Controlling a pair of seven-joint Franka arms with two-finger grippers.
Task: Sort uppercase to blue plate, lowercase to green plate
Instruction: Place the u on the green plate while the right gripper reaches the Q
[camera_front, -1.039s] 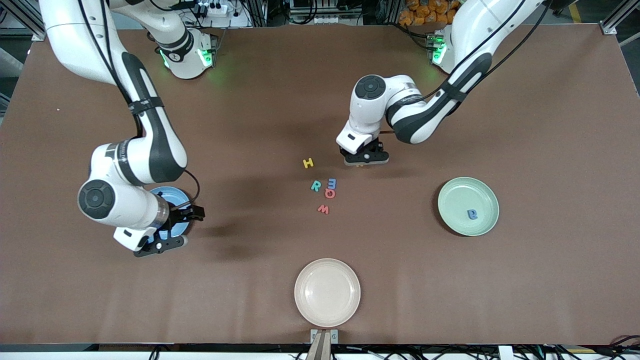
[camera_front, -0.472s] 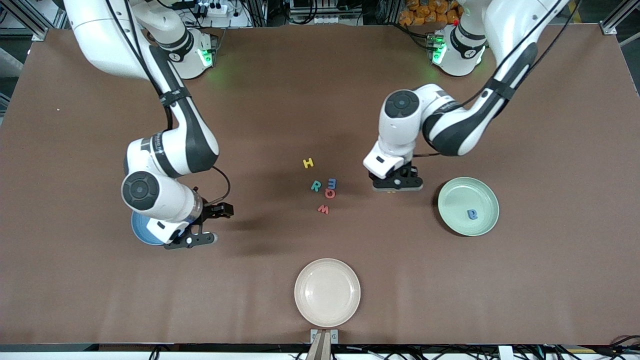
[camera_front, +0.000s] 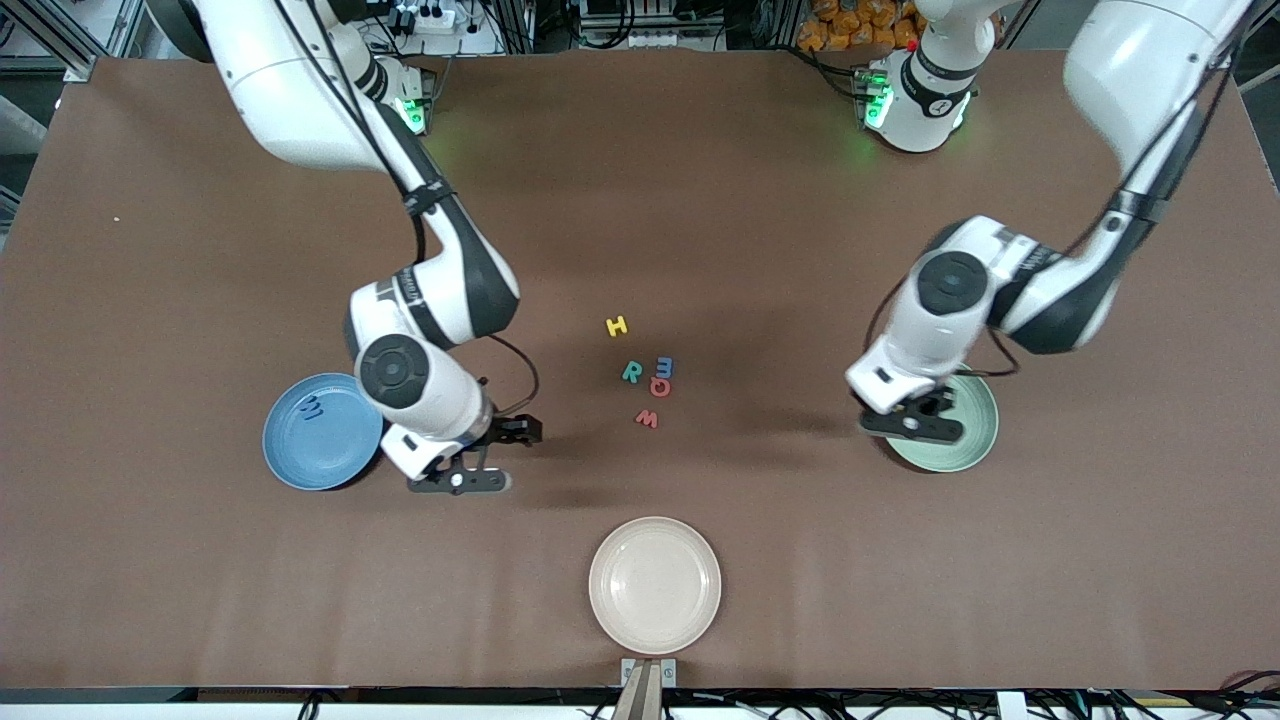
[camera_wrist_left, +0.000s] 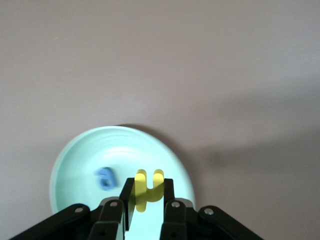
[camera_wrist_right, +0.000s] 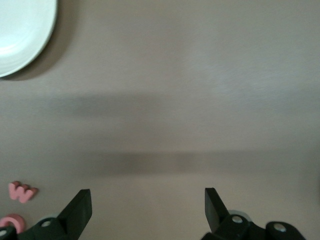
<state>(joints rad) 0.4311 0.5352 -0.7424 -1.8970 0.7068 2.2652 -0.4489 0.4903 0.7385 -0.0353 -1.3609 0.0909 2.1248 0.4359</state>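
My left gripper (camera_front: 920, 428) hangs over the pale green plate (camera_front: 978, 420), shut on a yellow hooked lowercase letter (camera_wrist_left: 148, 190). A blue a (camera_wrist_left: 105, 178) lies in that plate (camera_wrist_left: 80, 160). My right gripper (camera_front: 458, 482) stands open and empty over bare table between the blue plate (camera_front: 330, 445) and the loose letters. A blue zigzag letter (camera_front: 313, 408) lies on the blue plate. At mid-table lie a yellow H (camera_front: 617, 325), teal R (camera_front: 631, 372), blue m (camera_front: 664, 366), red round letter (camera_front: 660, 387) and red w (camera_front: 647, 419).
A cream plate (camera_front: 654, 585) sits near the table's front edge, nearer the front camera than the letters. In the right wrist view the red w (camera_wrist_right: 22, 191) and the cream plate (camera_wrist_right: 20, 30) show at the edges.
My left gripper has carried the yellow letter from beside the H to over the green plate. My right gripper has left the blue plate and moved toward the middle letters, still open.
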